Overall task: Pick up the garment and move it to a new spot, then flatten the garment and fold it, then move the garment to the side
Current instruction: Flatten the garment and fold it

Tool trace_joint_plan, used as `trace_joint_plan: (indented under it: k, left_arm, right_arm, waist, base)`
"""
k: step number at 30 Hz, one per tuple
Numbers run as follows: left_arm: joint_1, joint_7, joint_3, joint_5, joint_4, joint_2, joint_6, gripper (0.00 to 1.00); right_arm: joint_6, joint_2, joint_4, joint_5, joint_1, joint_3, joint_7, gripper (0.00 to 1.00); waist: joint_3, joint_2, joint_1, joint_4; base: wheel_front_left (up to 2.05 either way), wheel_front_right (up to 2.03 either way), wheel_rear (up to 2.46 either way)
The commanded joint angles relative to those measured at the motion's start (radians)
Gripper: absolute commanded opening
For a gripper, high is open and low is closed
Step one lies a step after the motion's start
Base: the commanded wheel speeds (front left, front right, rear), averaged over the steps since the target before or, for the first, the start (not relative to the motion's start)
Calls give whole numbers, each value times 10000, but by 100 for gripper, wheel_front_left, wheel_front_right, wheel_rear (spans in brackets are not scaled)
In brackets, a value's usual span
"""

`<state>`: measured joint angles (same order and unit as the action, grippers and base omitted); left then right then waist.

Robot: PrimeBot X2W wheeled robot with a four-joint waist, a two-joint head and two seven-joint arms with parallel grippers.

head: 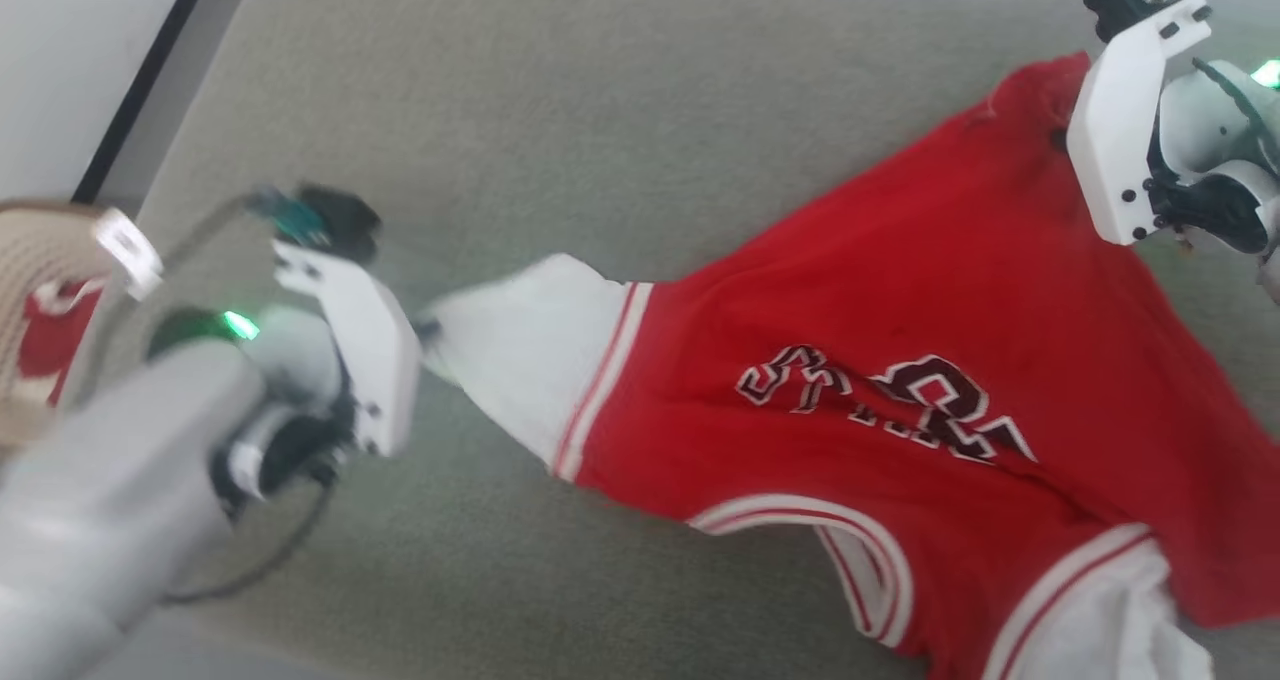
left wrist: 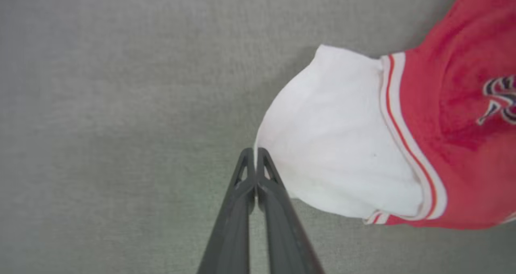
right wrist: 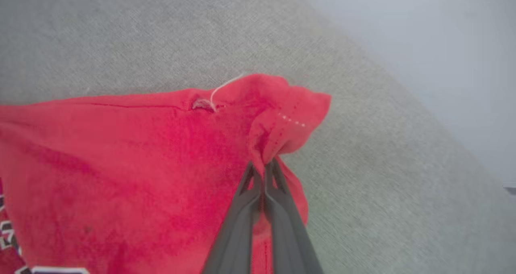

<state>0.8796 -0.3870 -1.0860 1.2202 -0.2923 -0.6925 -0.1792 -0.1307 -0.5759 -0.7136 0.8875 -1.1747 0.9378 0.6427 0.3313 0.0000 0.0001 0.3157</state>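
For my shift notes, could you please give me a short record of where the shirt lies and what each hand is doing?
garment: red jersey, lettered side up, on the grey surface
left hand: shut, pinching the edge of the white sleeve
right hand: shut on a bunched red corner
state: drawn out between both hands, not yet folded

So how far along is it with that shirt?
Early on. The garment lies mostly spread, lettering up, on the grey surface. The left gripper pinches its white sleeve and the right gripper a red corner, apparently stretching it flat. No fold yet; folding and moving aside remain.
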Motion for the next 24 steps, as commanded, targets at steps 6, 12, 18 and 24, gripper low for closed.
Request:
trace_joint_plan:
  k: [6,12,18,24]
  left_arm:
    - [1369,-624,489,-337,330,-892,-329,0]
    - [2493,-1224,679,-666,247,-1375,-196,0]
    - [3304,-1810,696,-840,-175,-1490,-7,0]
    - [4031,-1672,729,-1121,-902,-1155,288,0]
  right_arm:
    - [-1,-391,832,498,-236,542,-765,0]
    - [-1,-696,1370,807,-464,721,-1142,0]
    - [-1,-913,1789,1001,-674,679,-1294,0]
    - [-1,-715,1449,790,-886,358,-1702,0]
  waist:
    - [-1287,0,-1,-1178]
    - [-2147,0,-1,-1785]
    - [-2815,0,-1,-2223]
    - [-2852,0,-1,-2494]
  base:
    - [0,0,0]
    - [0,0,0]
    - [0,0,0]
    - [0,0,0]
